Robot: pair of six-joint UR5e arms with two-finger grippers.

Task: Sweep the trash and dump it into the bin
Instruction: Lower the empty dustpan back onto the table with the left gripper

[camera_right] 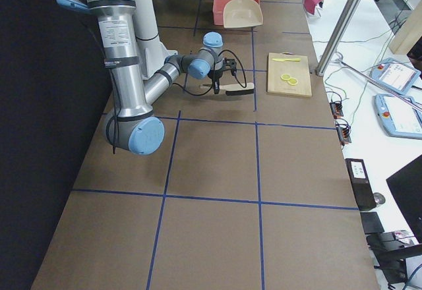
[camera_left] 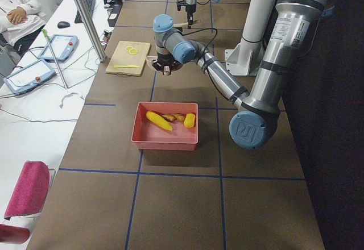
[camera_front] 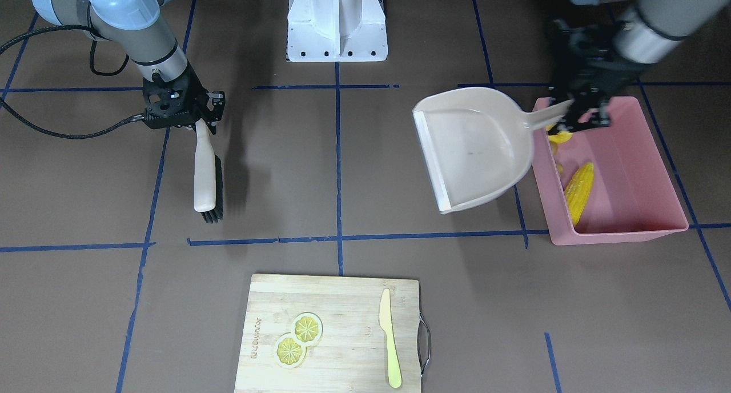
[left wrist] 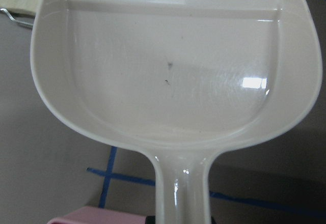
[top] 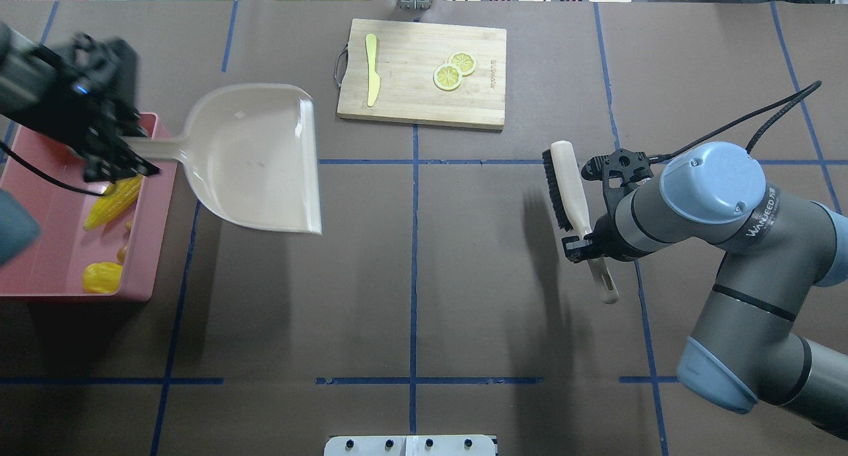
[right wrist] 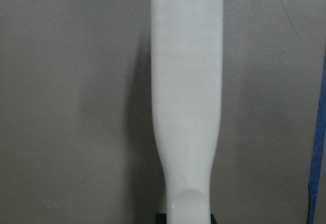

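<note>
Trash: corn cob (top: 112,202), potato lump (top: 101,277), ginger root (camera_left: 170,117), all inside bin (top: 53,244).
Handling, as judged: light, stiff, smooth plastic that rolls; scoop rather than pinch.
Left pincer (top: 122,154): clenched on handle of empty dustpan (top: 258,158), above bin's rim.
Right pincer (top: 583,240): grasping brush (top: 563,184) by its handle, well apart from bin.
</note>
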